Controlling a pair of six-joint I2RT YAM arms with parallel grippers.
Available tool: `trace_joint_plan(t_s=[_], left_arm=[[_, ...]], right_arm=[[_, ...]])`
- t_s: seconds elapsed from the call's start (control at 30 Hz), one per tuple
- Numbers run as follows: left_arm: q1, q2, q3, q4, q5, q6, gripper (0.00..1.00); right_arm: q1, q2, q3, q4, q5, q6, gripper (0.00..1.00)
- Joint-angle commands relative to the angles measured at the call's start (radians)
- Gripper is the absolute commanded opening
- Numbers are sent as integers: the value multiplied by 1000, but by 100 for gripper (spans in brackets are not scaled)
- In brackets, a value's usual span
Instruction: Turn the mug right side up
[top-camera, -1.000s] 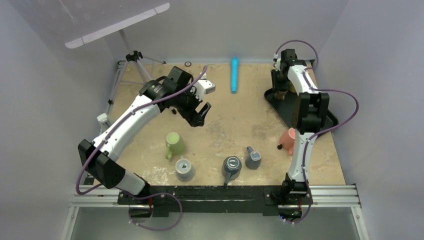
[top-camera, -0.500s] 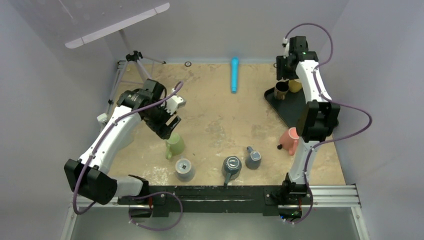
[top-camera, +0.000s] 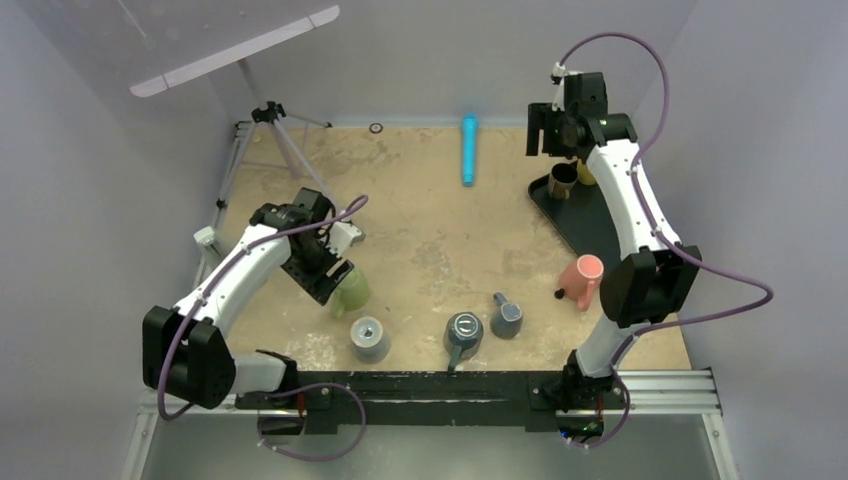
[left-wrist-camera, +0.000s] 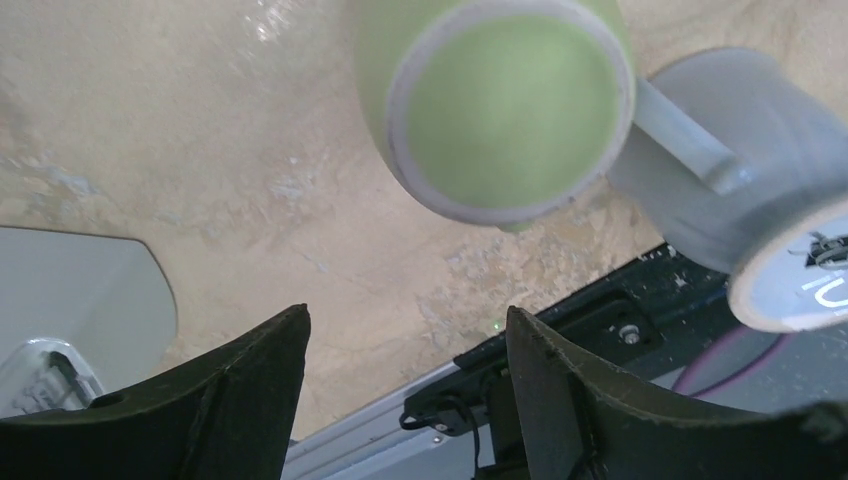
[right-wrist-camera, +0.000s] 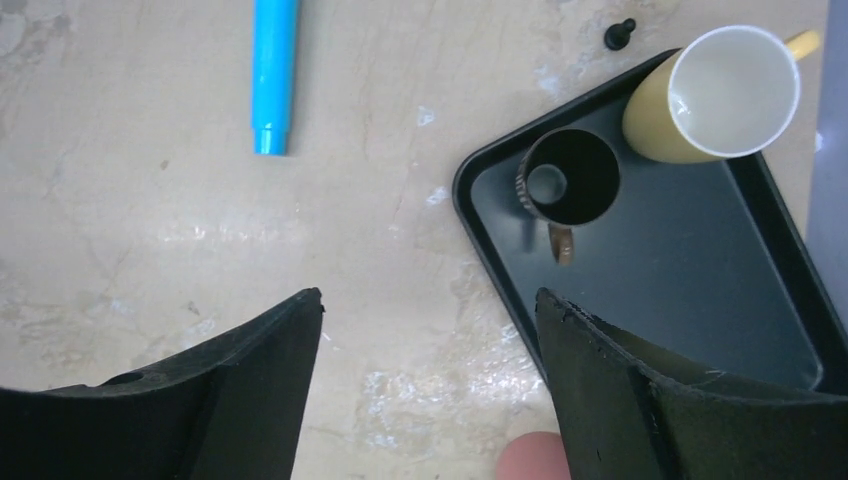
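Observation:
A green mug (top-camera: 353, 291) stands at the front left of the table with its base up. In the left wrist view its ringed base (left-wrist-camera: 510, 110) faces the camera. My left gripper (top-camera: 334, 276) is open and empty, right beside the mug on its far-left side, not touching it; it also shows in the left wrist view (left-wrist-camera: 405, 330). A grey mug (top-camera: 369, 338), also base up, stands just in front of the green mug (left-wrist-camera: 715, 170). My right gripper (top-camera: 548, 140) is open and empty, high over the far right by the tray corner, and shows in the right wrist view (right-wrist-camera: 430, 310).
Two more grey mugs (top-camera: 463, 332) (top-camera: 507, 318) and a pink mug (top-camera: 580, 280) sit along the front. A black tray (top-camera: 610, 225) at the right holds an upright brown mug (right-wrist-camera: 570, 178) and a yellow mug (right-wrist-camera: 720, 95). A blue marker (top-camera: 468, 148) lies at the back. A tripod (top-camera: 275, 125) stands far left.
My left gripper has swung to the front and left from mid-table and come down beside the green mug. My right gripper has lifted off the tray, leaving the brown mug on it.

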Motion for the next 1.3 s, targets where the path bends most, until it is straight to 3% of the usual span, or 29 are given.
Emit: trace_joint_plan(t_s=[0.0,0.3,0.6,0.87,1.1,1.27], left_arm=[[-10,37,5,109,-59,13,76],[-35,16,157,67,32,-163,78],[-37,39,87,5,104,-334,75],[-42,100,76,16,112,-460,63],[-38,180,72,9,51,-528,62],[-38,254,88,34,69,-527,44]], right_arm=[[17,-95,-71,105,-18,75,83],[26,-207,-213,176,-34,80,88],[26,-245,-256,154,-48,44,88],[26,-288,-314,177,-123,47,88],[27,-301,-313,159,-145,21,88],[26,-320,-321,177,-148,13,88]])
